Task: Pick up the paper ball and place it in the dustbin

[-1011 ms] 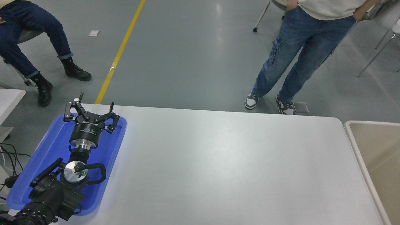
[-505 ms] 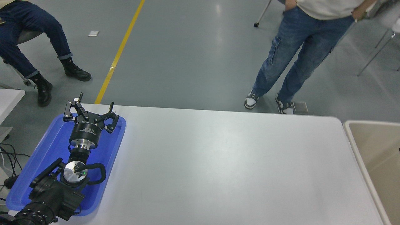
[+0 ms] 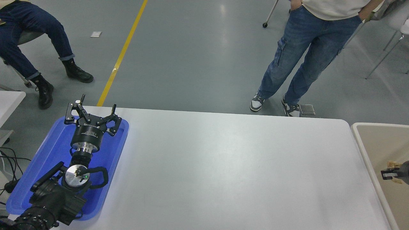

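My right gripper (image 3: 393, 174) comes in at the right edge, only its tip showing, over the inside of the beige dustbin (image 3: 377, 140). Tan-brown crumpled paper, the paper ball (image 3: 392, 164), sticks out above and below its finger, so the gripper looks shut on it. The dustbin stands beside the table's right end, with a pale cream rim. My left gripper (image 3: 97, 102) is parked open and empty over the blue tray (image 3: 48, 153) at the table's left end.
The white table (image 3: 223, 166) spans the middle. A person in jeans (image 3: 297, 57) stands beyond the far edge at the right. Another person sits at the top left (image 3: 28, 38). Cables hang at the left edge (image 3: 9, 163).
My right gripper, out of view in the earlier frames, has come into view at the right edge over the dustbin with the paper ball. The left arm has not moved.
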Robot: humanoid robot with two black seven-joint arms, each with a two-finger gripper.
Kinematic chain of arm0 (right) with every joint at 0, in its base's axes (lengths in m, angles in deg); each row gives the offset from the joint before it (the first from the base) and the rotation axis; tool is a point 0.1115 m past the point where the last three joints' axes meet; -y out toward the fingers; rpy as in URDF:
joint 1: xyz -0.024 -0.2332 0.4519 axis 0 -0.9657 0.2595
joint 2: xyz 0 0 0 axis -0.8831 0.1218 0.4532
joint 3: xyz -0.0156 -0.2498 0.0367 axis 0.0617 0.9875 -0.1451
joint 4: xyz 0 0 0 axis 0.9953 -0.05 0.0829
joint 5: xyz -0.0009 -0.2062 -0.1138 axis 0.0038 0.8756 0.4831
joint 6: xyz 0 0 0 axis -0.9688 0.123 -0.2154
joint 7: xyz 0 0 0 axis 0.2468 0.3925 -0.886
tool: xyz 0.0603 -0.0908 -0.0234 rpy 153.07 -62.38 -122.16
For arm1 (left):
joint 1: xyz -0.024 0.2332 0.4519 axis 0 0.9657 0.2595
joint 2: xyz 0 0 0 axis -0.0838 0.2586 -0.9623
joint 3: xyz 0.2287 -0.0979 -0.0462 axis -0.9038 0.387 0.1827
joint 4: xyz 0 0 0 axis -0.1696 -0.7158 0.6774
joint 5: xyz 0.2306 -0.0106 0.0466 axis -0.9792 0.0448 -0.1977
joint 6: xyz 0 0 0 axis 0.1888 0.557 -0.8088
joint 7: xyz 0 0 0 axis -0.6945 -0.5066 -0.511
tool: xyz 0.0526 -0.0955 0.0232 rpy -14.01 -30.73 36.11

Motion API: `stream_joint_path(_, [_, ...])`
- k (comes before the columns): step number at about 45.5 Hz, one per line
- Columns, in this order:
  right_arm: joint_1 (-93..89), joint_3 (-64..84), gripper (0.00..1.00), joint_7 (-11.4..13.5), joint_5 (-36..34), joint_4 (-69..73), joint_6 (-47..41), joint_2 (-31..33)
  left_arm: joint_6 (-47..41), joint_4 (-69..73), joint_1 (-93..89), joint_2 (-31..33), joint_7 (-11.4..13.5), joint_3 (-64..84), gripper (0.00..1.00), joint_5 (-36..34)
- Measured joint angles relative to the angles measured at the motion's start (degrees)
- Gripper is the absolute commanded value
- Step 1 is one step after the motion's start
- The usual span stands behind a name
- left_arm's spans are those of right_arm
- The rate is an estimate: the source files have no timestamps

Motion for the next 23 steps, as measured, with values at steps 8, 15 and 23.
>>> stream_joint_path(8, [-0.5, -1.1, 1.0, 0.3, -0.5, -0.2, 0.2, -0.1, 0.0, 0.0, 0.0, 0.0, 0.0, 0.0, 1.0, 0.0])
stream_joint_path(15, [-0.6, -3.7, 1.0, 0.8, -0.8, -0.2, 0.4, -0.1, 0.0, 0.0, 0.0, 0.0, 0.0, 0.0, 1.0, 0.0])
stream_joint_path(23, [0.4, -9.7, 1.0, 1.4, -1.7, 0.5, 0.5, 0.4, 0.0, 0.0, 0.0, 0.0, 0.0, 0.0, 1.0, 0.0])
